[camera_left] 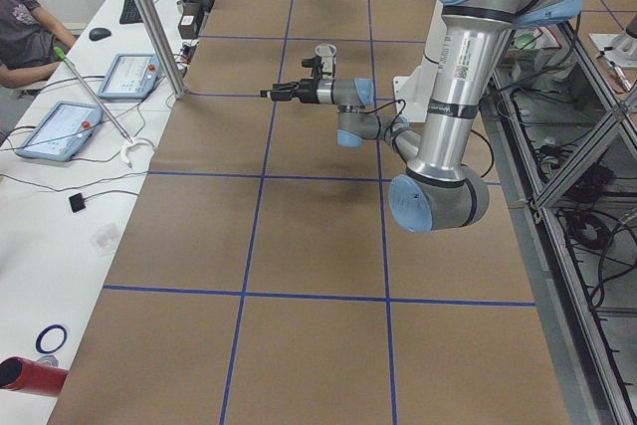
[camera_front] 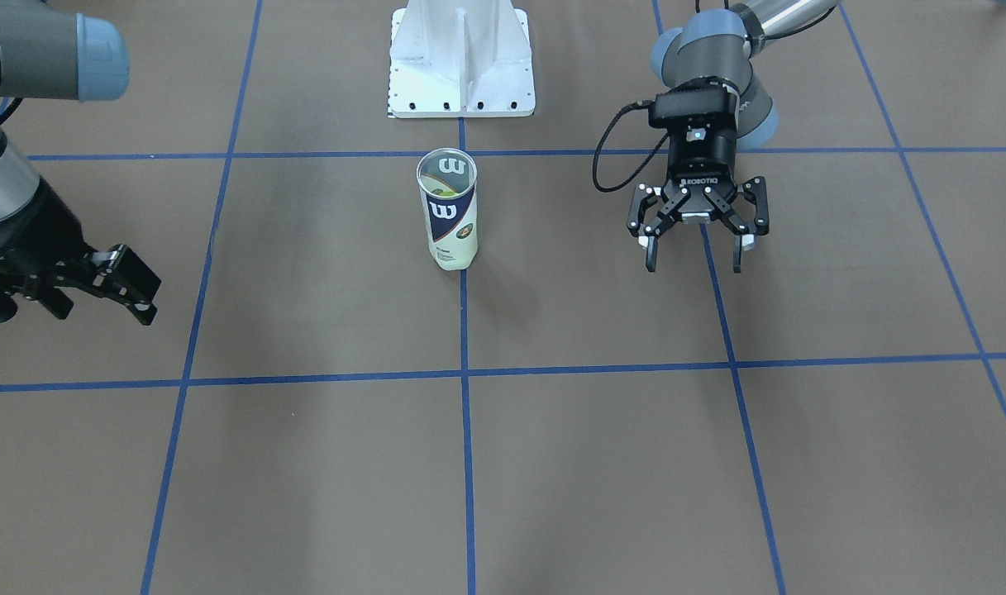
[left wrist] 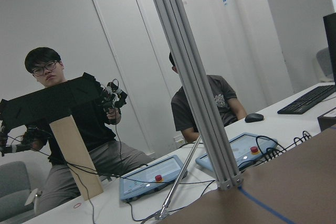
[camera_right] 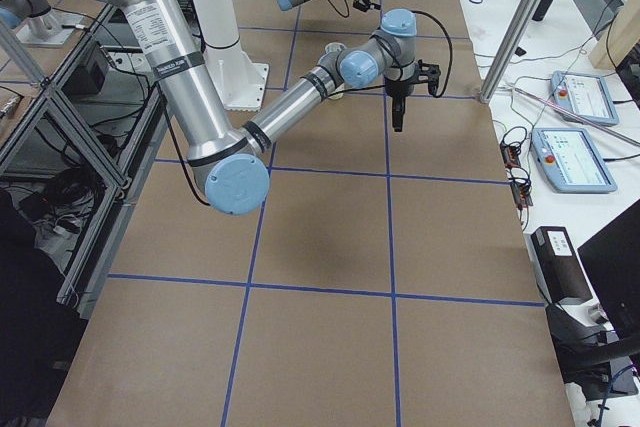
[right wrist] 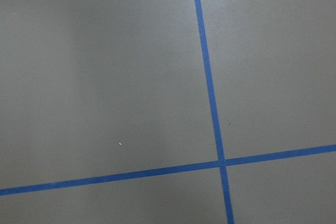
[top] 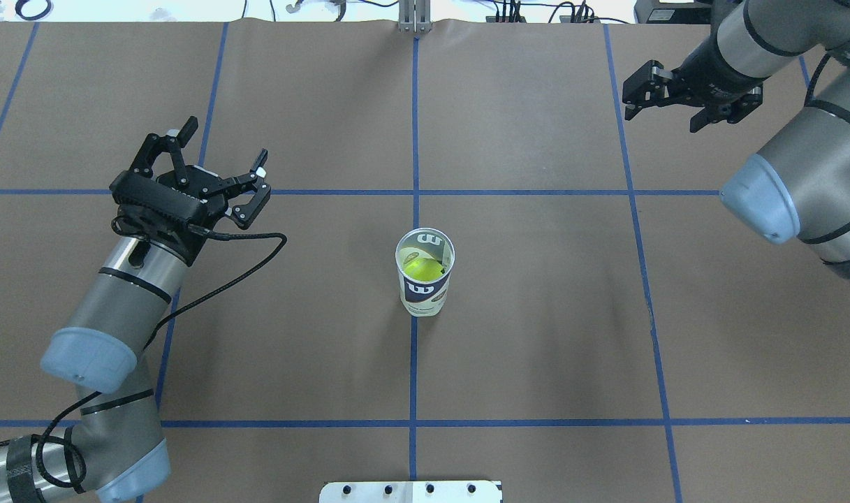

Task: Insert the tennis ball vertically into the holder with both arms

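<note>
table [camera_front: 304, 463]: brown, gridded with blue tape.
holder [camera_front: 450, 219]: upright at centre on a tape line, mouth up, likely so the ball drops in vertically.
tennis ball [top: 423, 267]: already inside the holder.
left gripper [camera_front: 694, 260]: fingers apart, empty, well aside.
right gripper [top: 665, 101]: fingers apart, empty, well apart on the opposite side.
around: white pedestal base [camera_front: 461, 66] near the holder; neither arm is over the holder's mouth.

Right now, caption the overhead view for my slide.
Tennis ball rests inside the upright holder; left gripper and right gripper open, well clear.
</note>
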You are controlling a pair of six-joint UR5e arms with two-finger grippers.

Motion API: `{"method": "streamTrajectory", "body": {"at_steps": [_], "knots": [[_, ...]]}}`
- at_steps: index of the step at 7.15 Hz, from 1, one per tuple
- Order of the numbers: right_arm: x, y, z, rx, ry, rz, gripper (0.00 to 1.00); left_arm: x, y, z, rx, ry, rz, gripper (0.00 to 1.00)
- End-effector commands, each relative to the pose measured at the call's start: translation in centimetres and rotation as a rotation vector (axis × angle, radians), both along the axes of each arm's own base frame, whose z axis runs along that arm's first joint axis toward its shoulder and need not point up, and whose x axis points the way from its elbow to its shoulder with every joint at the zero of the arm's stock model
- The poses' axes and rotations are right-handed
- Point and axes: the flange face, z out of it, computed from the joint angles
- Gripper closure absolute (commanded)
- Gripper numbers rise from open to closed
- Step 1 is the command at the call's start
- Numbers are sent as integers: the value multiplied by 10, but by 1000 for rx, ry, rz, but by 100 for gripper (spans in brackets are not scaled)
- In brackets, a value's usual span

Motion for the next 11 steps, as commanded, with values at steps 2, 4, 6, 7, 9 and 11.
{"method": "streamTrajectory", "body": {"at_steps": [2,4,6,7,9,11], "knots": [[14,-12,16,14,28,-16,0,8,-27,25,-131,-191,122,2],[15,-12,15,14,27,-15,0,21,-33,30,-237,-363,293,2],[16,-12,18,11,29,-15,0,0,-58,44,-344,-430,334,2],[17,-12,19,9,30,-14,0,-9,-74,47,-439,-464,348,2],[21,-16,27,7,39,-24,0,-35,-95,66,-610,-431,331,2],[24,-22,44,-1,58,-44,0,-88,-122,75,-839,-143,402,2]]}}
